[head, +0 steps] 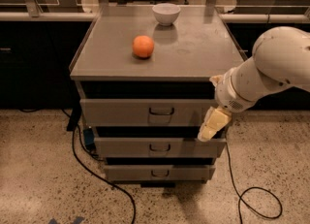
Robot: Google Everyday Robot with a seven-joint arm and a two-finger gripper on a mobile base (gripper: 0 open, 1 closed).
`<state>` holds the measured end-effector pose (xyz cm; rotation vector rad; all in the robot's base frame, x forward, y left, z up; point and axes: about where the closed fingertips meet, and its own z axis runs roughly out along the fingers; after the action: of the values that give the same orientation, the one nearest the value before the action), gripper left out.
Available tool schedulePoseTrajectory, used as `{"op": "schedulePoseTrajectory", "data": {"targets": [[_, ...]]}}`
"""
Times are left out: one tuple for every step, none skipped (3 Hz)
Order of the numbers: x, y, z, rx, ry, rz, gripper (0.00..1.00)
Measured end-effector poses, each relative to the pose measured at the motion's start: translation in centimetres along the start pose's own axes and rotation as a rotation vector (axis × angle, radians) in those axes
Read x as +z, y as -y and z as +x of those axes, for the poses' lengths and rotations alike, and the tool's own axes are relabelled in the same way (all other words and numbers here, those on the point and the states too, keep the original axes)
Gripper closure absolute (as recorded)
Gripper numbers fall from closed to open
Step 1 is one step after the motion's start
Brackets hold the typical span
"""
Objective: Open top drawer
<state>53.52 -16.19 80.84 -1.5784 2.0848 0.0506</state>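
The top drawer is the widest grey drawer of three under the grey cabinet top, with a small dark bail handle at its centre. A dark gap shows above its front. My gripper hangs from the white arm at the right end of the drawer fronts, pointing down and left. It sits to the right of the handle, level with the seam between the top and middle drawers, and is apart from the handle.
An orange and a white bowl sit on the cabinet top. Two narrower drawers lie below. Black cables run over the speckled floor left and right of the cabinet. Dark counters stand behind.
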Motion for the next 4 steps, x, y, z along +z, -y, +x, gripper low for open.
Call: {"op": "schedulePoseTrajectory", "data": {"targets": [[2.9, -0.1, 0.9, 0.029, -0.003, 0.009, 0.0], [6.4, 0.3, 1.6, 0.077, 0.012, 0.034, 0.0], [6.4, 0.3, 1.6, 0.077, 0.012, 0.034, 0.0], [7.3, 0.4, 1.9, 0.098, 0.031, 0.03, 0.0]]}}
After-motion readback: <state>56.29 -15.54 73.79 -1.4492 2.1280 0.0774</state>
